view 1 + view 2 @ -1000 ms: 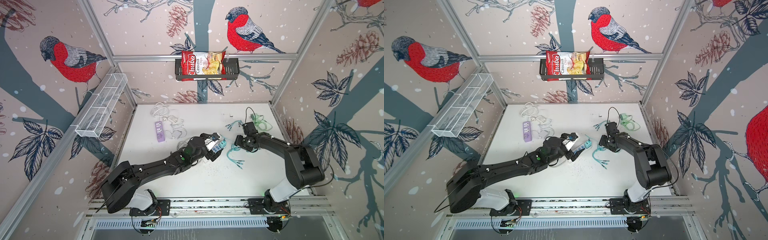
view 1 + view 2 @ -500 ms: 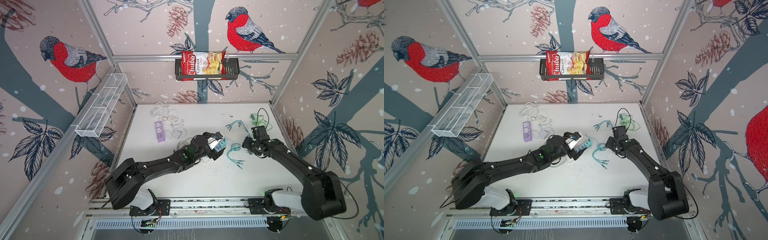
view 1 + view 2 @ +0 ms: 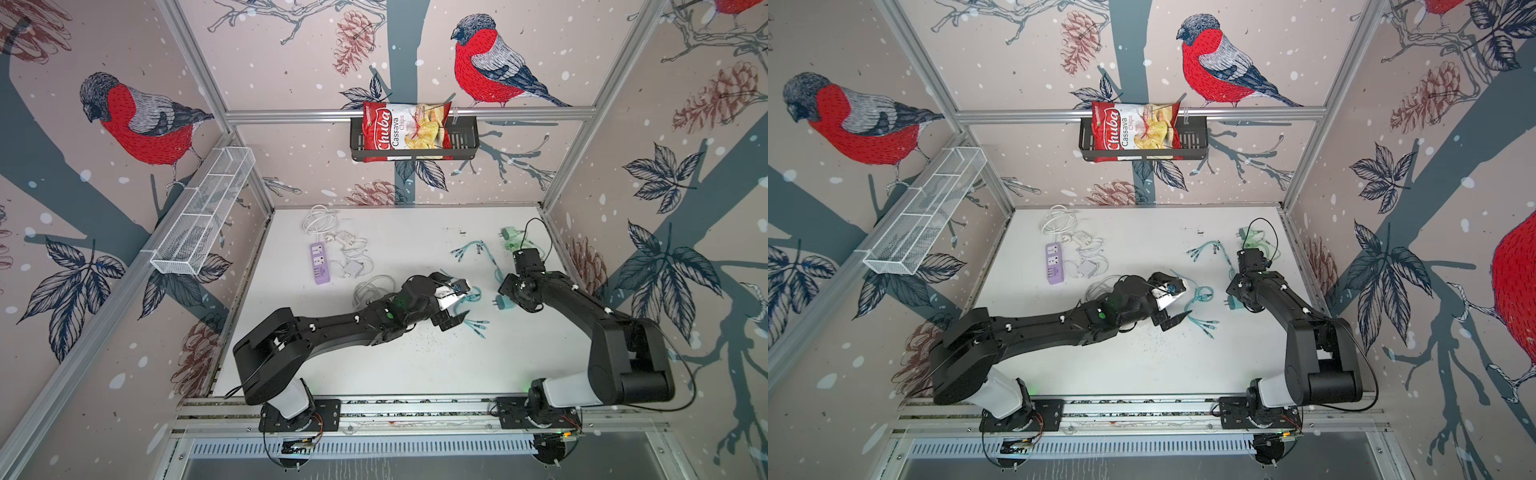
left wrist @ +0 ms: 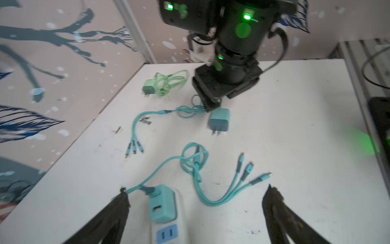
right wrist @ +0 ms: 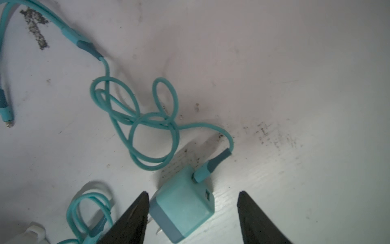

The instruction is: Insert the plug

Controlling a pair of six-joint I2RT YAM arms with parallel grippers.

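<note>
The teal plug [image 5: 185,202] lies on the white table [image 3: 374,353] with its prongs bare and its teal cable [image 5: 135,118] looped behind it. My right gripper [image 5: 193,193] is open astride it: one finger is at the plug's side, the other stands well clear. In both top views the plug [image 3: 502,302] [image 3: 1233,302] shows just under that gripper. A white power strip [image 4: 168,224] lies between the wide-open fingers of my left gripper [image 4: 196,190]. A teal charger [image 4: 162,202] sits in the strip, with a free blue socket [image 4: 166,233] beside it.
A purple power strip [image 3: 319,264], white cables and chargers [image 3: 353,257] and a grey cable coil [image 3: 372,289] lie at the back left. A green charger with cable [image 3: 509,239] and teal multi-tip cables [image 3: 471,249] lie at the right. A chips basket [image 3: 461,137] hangs on the back wall.
My right arm has swung out to the right and its gripper has come toward the near side, over the teal plug. The left gripper has shifted slightly right and stays open.
</note>
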